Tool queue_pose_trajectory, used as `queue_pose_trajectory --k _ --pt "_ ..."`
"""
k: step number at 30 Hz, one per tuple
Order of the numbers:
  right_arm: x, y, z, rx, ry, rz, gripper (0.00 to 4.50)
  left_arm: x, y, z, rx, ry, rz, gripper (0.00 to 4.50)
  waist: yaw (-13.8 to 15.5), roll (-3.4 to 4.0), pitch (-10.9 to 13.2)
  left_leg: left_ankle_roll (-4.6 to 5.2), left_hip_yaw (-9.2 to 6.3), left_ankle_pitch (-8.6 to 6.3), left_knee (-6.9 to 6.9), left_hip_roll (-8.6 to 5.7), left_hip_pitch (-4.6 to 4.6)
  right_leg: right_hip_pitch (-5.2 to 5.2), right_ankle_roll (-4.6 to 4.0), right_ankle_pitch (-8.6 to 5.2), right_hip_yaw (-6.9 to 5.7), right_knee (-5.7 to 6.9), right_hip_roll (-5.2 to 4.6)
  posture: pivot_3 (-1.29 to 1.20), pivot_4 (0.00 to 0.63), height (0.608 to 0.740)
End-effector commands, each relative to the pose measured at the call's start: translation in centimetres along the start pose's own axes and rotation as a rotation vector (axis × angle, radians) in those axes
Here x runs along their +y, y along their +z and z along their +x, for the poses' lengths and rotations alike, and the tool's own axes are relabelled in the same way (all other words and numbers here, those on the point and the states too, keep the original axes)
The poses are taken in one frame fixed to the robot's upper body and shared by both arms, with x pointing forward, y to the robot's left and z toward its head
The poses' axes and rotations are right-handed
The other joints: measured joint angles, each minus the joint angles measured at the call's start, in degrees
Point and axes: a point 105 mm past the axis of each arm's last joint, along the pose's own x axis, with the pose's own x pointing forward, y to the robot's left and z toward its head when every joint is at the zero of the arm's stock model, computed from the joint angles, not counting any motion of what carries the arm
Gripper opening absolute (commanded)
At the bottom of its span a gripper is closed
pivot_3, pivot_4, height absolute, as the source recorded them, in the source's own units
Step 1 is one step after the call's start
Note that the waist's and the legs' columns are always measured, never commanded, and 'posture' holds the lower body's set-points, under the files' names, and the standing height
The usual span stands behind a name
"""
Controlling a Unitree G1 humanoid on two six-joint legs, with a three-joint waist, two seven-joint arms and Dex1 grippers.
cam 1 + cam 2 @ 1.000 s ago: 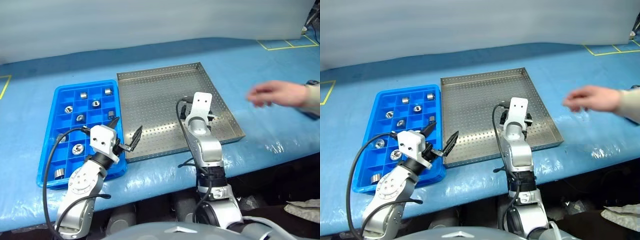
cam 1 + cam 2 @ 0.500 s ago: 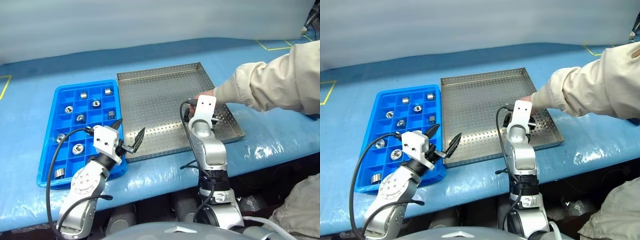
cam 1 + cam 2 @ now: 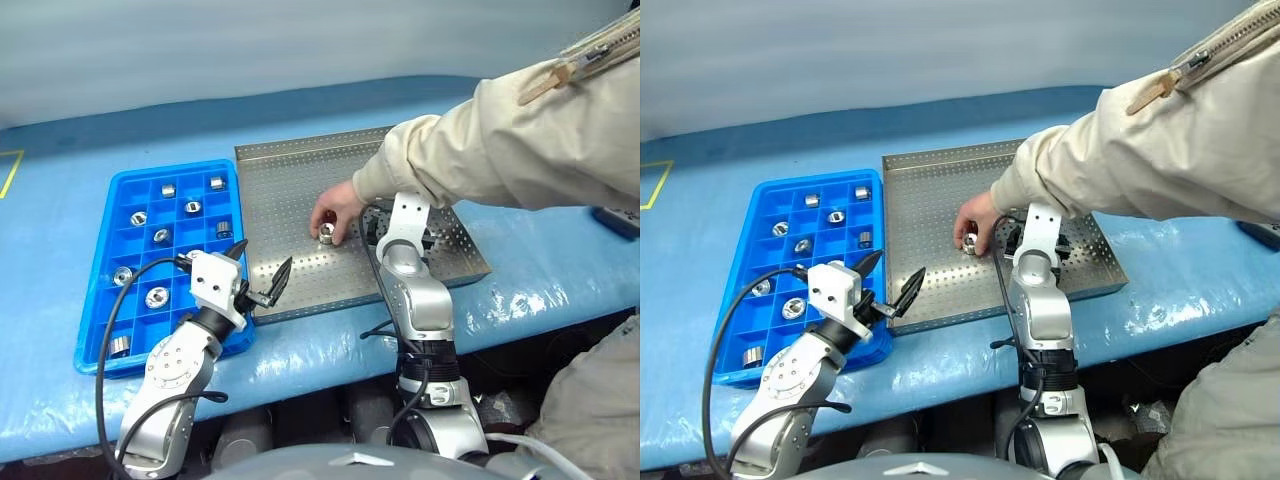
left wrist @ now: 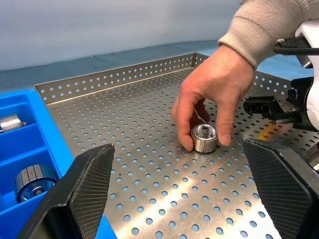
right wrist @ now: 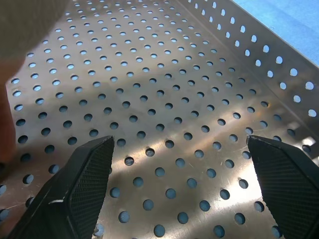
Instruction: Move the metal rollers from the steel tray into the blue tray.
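The steel tray (image 3: pixel 290 180) lies mid-table with the blue tray (image 3: pixel 100 290) at its left. A person's hand (image 3: pixel 335 208) holds one metal roller (image 3: pixel 326 234) upright on the steel tray's floor; the left wrist view shows this roller (image 4: pixel 205 138) pinched between the fingers. Several more rollers (image 3: pixel 157 297) sit in the blue tray's compartments. My left gripper (image 3: pixel 264 253) hangs open and empty over the seam between the two trays, near their front. My right gripper (image 5: pixel 179 140) is open over the steel tray's bare floor, just right of the hand.
The person's beige sleeve (image 3: pixel 500 150) crosses the steel tray's right and back part from the right. A dark object (image 3: pixel 615 220) lies at the table's far right. The blue-covered table (image 3: pixel 560 270) ends close in front of the trays.
The person's arm has reached further left across the steel tray, and the hand now holds a roller on its floor. Both grippers stayed in place and open.
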Motion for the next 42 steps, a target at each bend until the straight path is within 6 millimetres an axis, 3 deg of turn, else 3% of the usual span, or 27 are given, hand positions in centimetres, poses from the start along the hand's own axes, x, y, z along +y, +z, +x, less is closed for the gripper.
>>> queue_pose_trajectory --k 1,9,15,22,27,37,40,42 --pt "0.8 0.4 -0.7 -0.023 0.030 0.031 4.48 -0.3 1.3 -0.1 -0.050 -0.004 0.017 4.50 0.0 0.00 0.0 0.00 0.00 0.00 0.00 0.00 0.00 0.00 0.00 0.00 0.00 0.00 0.00 -0.04 0.150 0.740" --pt "2.4 1.4 -1.0 -0.075 0.119 0.000 4.48 -0.3 1.3 -0.2 -0.051 0.002 0.018 4.50 0.1 0.00 0.0 0.00 0.00 0.00 0.00 0.00 0.01 0.00 0.00 0.00 0.00 0.00 0.00 -0.03 0.150 0.740" --pt "6.4 3.0 -2.4 -0.167 0.334 -0.049 4.48 -0.3 1.4 -0.3 -0.052 0.008 0.019 4.50 0.2 0.00 0.0 0.00 0.00 0.00 -0.01 0.00 0.02 0.00 0.01 0.00 0.00 0.00 0.00 -0.01 0.150 0.740" --pt "10.0 2.8 -3.3 -0.177 0.492 -0.124 4.48 -0.2 1.4 -0.5 -0.054 0.018 0.021 4.50 0.8 0.00 0.0 0.00 -0.01 0.00 -0.01 0.00 0.03 0.02 0.00 0.00 0.00 0.00 0.00 0.02 0.150 0.740" --pt "10.4 2.4 -2.8 -0.177 0.494 -0.160 4.48 -0.2 1.4 -0.7 -0.053 0.030 0.021 4.50 1.2 0.00 0.0 0.00 -0.01 0.00 -0.01 0.00 0.03 0.01 0.00 0.00 -0.01 -0.01 0.00 0.05 0.150 0.740" --pt "9.3 0.3 -1.7 -0.104 0.457 -0.167 4.48 -0.2 1.3 -1.1 -0.051 0.046 0.017 4.50 1.5 0.00 0.0 0.00 -0.01 0.00 -0.01 0.00 0.03 0.01 0.00 0.00 -0.01 0.00 0.00 0.05 0.150 0.740" --pt "9.5 -0.5 -1.9 -0.080 0.474 -0.171 3.95 -0.2 1.3 -1.1 -0.050 0.044 0.017 4.50 1.6 0.00 0.0 0.00 -0.01 0.00 -0.01 0.00 0.03 0.01 0.00 0.00 -0.01 0.00 0.00 0.05 0.150 0.740" --pt "9.5 -0.8 -2.0 -0.071 0.478 -0.168 3.34 -0.2 1.3 -1.1 -0.049 0.043 0.018 4.50 1.6 0.00 0.0 0.00 -0.01 0.00 -0.01 0.00 0.02 0.01 0.01 0.01 0.00 -0.01 0.00 0.05 0.150 0.740"
